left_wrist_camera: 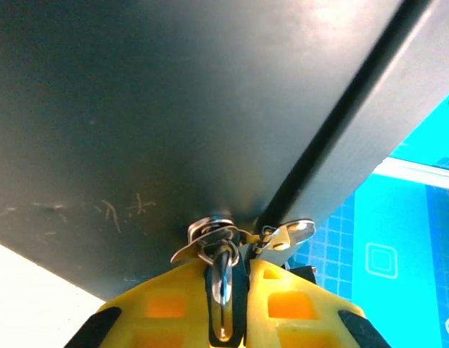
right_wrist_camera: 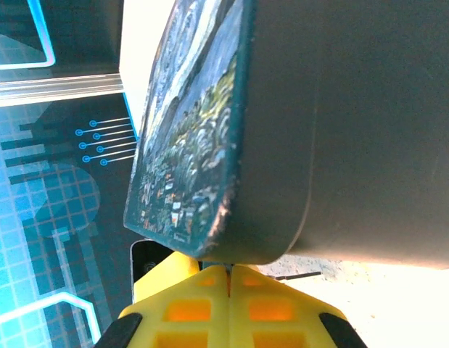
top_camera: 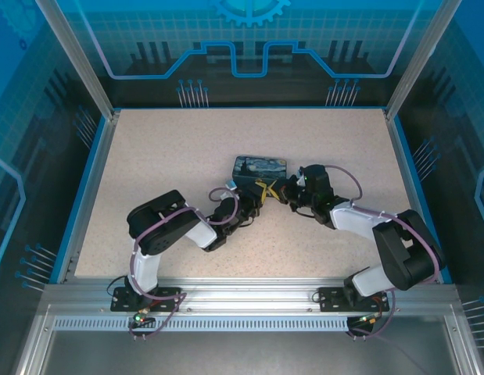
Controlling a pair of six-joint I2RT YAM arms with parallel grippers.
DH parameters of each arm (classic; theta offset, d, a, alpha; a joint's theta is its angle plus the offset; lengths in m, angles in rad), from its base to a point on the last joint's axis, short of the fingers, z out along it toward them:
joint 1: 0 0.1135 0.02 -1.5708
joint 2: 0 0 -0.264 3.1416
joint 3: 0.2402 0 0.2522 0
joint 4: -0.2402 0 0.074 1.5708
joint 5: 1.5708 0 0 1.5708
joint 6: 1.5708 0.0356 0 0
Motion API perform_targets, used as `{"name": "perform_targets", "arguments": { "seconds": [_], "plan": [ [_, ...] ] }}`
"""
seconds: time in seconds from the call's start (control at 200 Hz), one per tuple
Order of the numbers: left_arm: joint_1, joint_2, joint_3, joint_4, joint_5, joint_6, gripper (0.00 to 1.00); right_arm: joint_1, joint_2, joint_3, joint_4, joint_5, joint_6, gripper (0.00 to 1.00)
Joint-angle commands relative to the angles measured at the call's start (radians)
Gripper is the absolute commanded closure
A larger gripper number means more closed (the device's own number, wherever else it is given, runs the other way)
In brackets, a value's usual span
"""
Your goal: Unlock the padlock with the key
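The dark box with a painted night-sky lid (top_camera: 259, 166) lies mid-table, and both grippers meet at its near side. My left gripper (left_wrist_camera: 235, 264) is shut on a thin silvery loop (left_wrist_camera: 223, 279) that hooks through the box's metal latch (left_wrist_camera: 209, 235). The loop looks like the padlock's shackle; the blue body is hidden between the yellow fingers. In the top view this gripper (top_camera: 257, 195) sits just below the box. My right gripper (right_wrist_camera: 229, 270) is shut, its tips close to the left gripper's tips by the box's near side. From above it (top_camera: 285, 194) reaches in from the right. The key is hidden.
The box's dark side (left_wrist_camera: 173, 109) looms close over the left fingers, and a second latch plate (left_wrist_camera: 293, 233) sticks out to the right. The speckled tabletop (top_camera: 148, 156) is bounded by a blue rim and an aluminium frame (top_camera: 242, 293) at the near edge.
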Motion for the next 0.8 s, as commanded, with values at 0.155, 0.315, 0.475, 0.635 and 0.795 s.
{"name": "perform_targets", "arguments": {
  "seconds": [0.155,0.315,0.475,0.635,0.795],
  "plan": [
    [-0.055,0.037,-0.044,0.076,0.122,0.049,1.00,0.024,-0.025,-0.033,0.036,-0.083,-0.058,0.81],
    [-0.053,0.059,-0.062,0.077,0.121,0.062,1.00,-0.009,-0.076,-0.054,0.001,-0.091,-0.096,0.54],
    [-0.046,0.081,-0.063,0.076,0.122,0.064,1.00,-0.039,-0.149,-0.060,-0.100,-0.116,-0.155,0.33],
    [-0.038,0.095,-0.074,0.076,0.131,0.060,1.00,-0.067,-0.211,-0.052,-0.280,-0.144,-0.281,0.29],
    [-0.032,0.101,-0.099,0.076,0.131,0.055,1.00,-0.069,-0.205,0.028,-0.500,-0.148,-0.524,0.29]
  ]
}}
